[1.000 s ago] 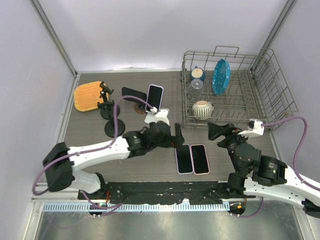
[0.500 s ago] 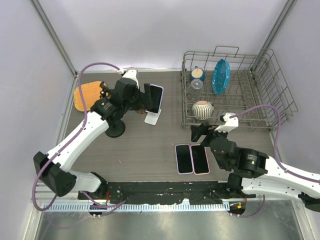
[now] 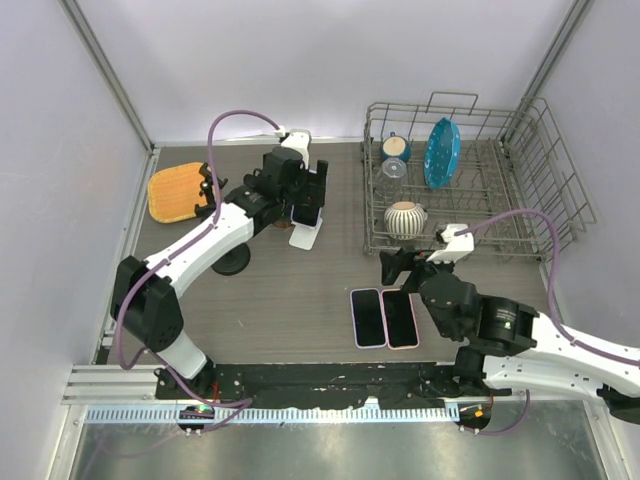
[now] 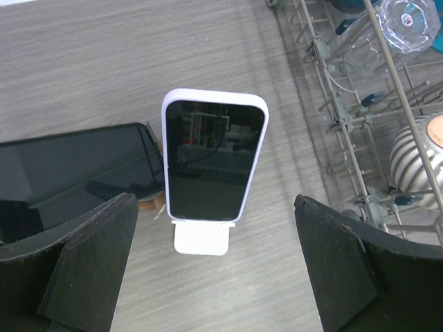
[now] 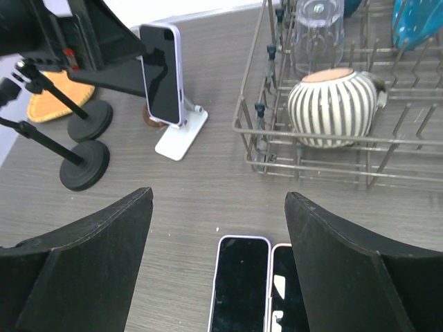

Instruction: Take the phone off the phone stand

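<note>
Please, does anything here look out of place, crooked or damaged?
Nothing stands out. The phone sits straight on its white stand, two other phones lie flat side by side, and the dishes are inside the rack.

Bright diffuse overhead light; soft faint shadows; all views sharp; phone (image 4: 214, 160) screen mirrors surroundings.

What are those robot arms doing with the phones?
The left gripper is open and hovers right over the lilac-cased phone, which stands upright on its small white phone stand. The fingers sit on either side of the phone but are not touching it, so it has not been lifted off yet. The right gripper is open too and holds nothing, hanging above two dark-screened phones lying flat side by side on the grey wood-grain table.
</note>
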